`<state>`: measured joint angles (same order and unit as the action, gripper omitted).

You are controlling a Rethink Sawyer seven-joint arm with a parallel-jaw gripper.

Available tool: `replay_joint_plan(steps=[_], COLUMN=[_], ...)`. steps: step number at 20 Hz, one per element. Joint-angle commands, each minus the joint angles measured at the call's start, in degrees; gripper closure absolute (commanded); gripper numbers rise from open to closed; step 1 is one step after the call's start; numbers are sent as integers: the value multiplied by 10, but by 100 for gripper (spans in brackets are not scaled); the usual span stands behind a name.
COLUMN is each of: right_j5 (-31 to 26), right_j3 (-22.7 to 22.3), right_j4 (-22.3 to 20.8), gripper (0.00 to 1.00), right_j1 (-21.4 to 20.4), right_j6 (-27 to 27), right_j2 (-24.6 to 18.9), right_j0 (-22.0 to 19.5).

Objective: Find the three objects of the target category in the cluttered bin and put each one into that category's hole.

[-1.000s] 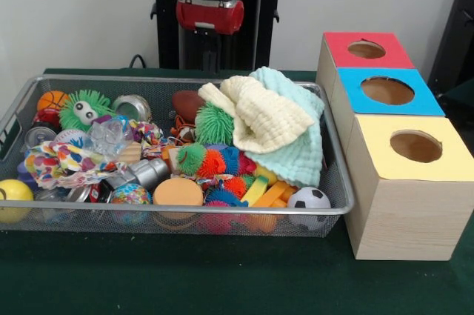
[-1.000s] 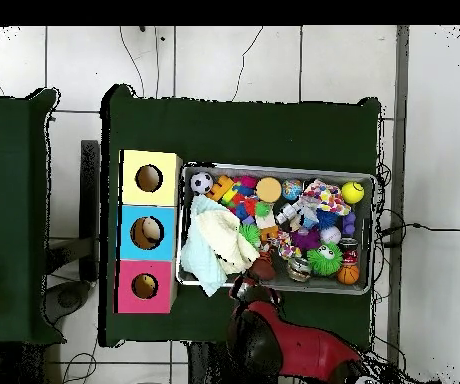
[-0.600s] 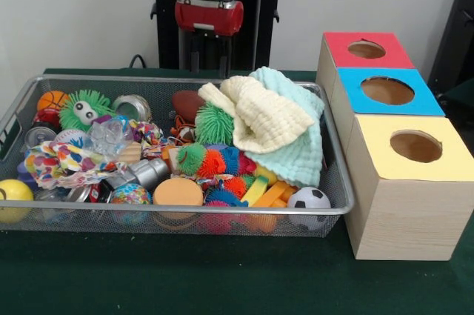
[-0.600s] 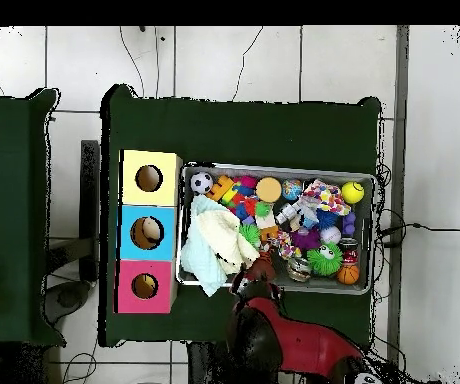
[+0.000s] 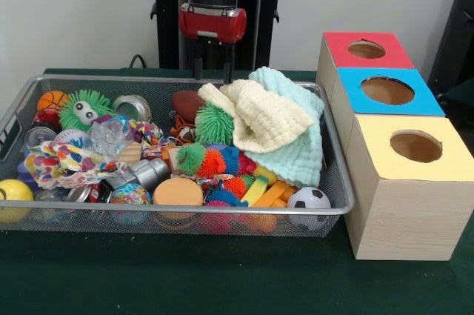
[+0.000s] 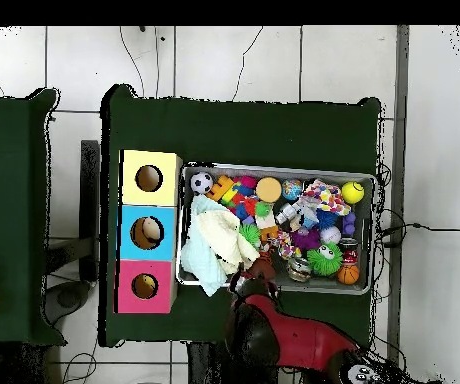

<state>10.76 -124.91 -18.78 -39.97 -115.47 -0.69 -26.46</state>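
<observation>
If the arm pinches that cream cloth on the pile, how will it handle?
The cream cloth lies crumpled in folds, so it is probably floppy and light. It overlaps the mint cloth, which may drag along. The gripper hangs just behind it.

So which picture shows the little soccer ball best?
The front view: the soccer ball lies in the bin's near right corner, its black and white patches plain through the mesh. The overhead view shows the ball as only a small spotted dot in the corner beside the yellow box.

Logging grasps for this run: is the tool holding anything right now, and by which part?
Nothing is held. The tool hangs open and empty above the bin's far edge.
</observation>
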Motion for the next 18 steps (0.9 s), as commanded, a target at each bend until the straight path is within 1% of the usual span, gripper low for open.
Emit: replay_joint_plan(steps=[1, 2, 6, 10, 14, 18], right_j5=[23, 23, 23, 24, 12, -24], right_j3=[102, 107, 126, 125, 130, 135], right_j4=[-13, -18, -22, -28, -32, -42], gripper=[0, 0, 0, 0, 0, 0], right_j1=[49, 51, 63, 60, 50, 29], right_j6=[-39, -36, -28, -30, -28, -20], right_j2=[-12, -19, -14, -9, -11, -33], right_j0=[-3, -10, -8, -9, -14, -32])
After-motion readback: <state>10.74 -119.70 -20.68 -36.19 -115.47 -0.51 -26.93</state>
